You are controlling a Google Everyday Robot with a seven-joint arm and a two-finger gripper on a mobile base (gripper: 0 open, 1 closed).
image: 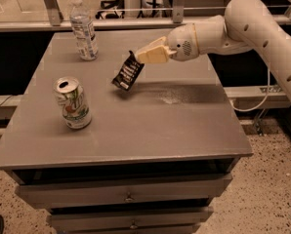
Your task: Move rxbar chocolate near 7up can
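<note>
While over table (184,126) — rxbar chocolate (127,73) between fingers (145,56)

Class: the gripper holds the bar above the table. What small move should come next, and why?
Probably a short carry across toward the can. The gripper, fingers shut on the bar, holds it tilted and off the table, with a clear gap to the can.

Pincer (137,57) grips rxbar chocolate (128,73) top corner, hiding it; arm (262,28) cut off right.
</note>
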